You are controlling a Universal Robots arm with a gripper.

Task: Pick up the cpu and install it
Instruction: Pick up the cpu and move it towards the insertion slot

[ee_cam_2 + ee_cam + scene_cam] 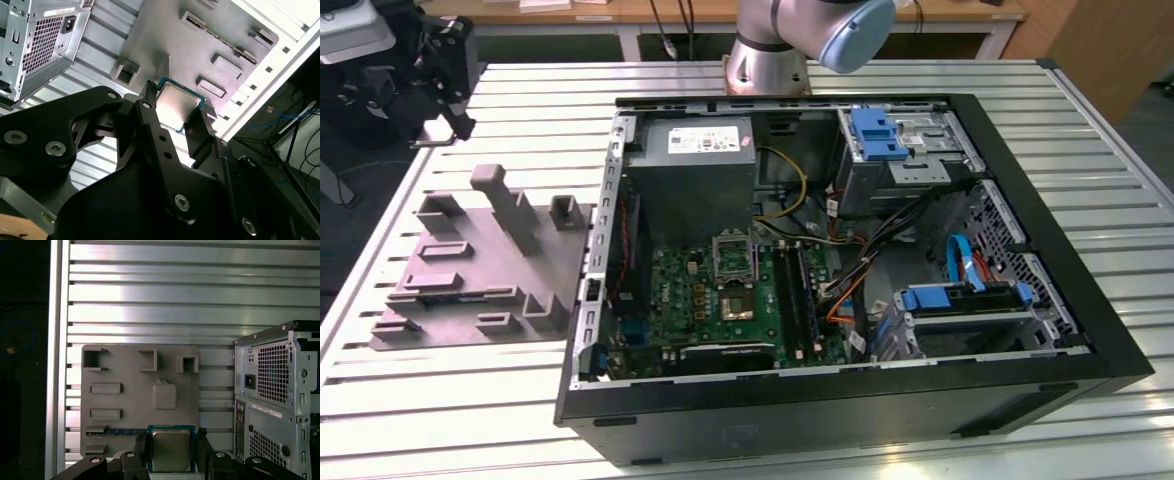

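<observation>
The cpu (170, 449), a flat square chip with a silvery top and green rim, sits between the two black fingers of my gripper (171, 452), which is shut on it. In the second wrist view the cpu (178, 104) shows the same way, with a finger (150, 112) on one edge and another on the opposite edge of the gripper (176, 117). It hangs well above the grey moulded tray (130, 390). In the exterior view the open computer case (827, 250) lies on its side with the green motherboard (707, 300) and its socket (736, 298) exposed.
The grey tray (474, 265) lies on the slatted aluminium table (440, 400) at the exterior view's left of the case. The arm's base (767, 50) stands behind the case. Cables, drive cages with blue clips (878, 135) and the power supply (700, 165) crowd the case's inside.
</observation>
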